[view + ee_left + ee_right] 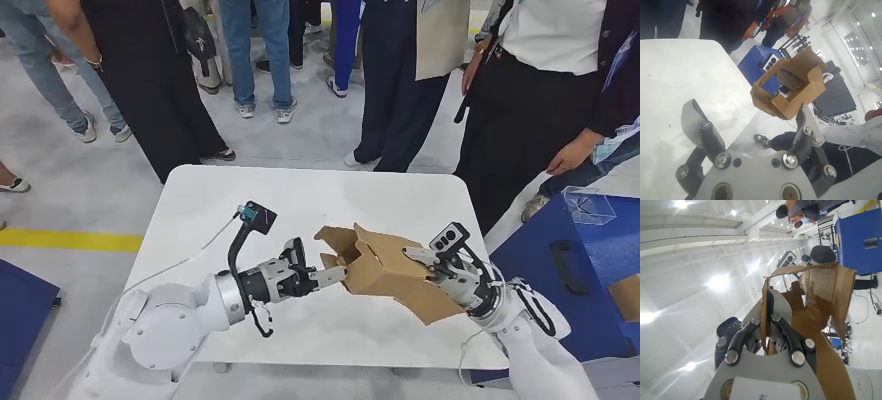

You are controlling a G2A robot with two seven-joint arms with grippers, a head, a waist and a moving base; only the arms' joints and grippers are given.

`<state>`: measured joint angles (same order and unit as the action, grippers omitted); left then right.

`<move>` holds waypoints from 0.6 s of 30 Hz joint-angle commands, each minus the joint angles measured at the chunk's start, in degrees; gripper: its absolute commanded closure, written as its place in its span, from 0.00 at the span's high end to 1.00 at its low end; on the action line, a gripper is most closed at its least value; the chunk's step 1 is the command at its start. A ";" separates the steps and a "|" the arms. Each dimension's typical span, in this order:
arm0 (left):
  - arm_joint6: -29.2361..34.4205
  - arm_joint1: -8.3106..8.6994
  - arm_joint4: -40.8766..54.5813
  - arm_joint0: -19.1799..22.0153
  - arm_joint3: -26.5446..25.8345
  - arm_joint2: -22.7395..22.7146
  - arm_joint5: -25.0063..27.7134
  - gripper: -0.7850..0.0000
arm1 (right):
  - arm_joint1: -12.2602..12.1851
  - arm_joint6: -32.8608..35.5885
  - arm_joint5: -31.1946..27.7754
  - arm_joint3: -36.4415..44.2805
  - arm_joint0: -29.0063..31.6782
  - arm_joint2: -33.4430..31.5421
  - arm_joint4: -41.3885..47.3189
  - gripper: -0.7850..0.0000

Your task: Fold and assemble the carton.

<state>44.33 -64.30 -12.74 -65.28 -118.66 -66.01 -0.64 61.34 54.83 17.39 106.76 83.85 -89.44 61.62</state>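
- Carton (395,272): held tilted above the desk (250,200), opened into a rough tube, end flaps loose and splayed.
- Right gripper (766,306): clamped on one carton wall, one finger inside and one outside.
- Left gripper (325,272): spread wide, holding nothing, at the carton's open end, one finger just beside a flap; contact unclear.
- Likely step: folding end flaps inward. Next calls for pressing a flap across the opening against the right gripper's hold.
- Room to move below the carton and beyond its open end; desk edge close under its held end.

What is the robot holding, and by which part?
The carton, one wall pinched in the right hand; the left hand is open, holding nothing.
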 commanded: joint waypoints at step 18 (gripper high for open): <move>-0.55 -1.29 -2.42 6.62 4.95 5.46 -6.38 1.00 | -0.20 0.69 -0.10 -1.47 -0.40 -0.98 0.77 0.00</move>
<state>44.47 -65.68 -15.02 -58.14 -113.16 -59.93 -7.07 61.13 55.69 17.37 105.38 83.63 -90.43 62.43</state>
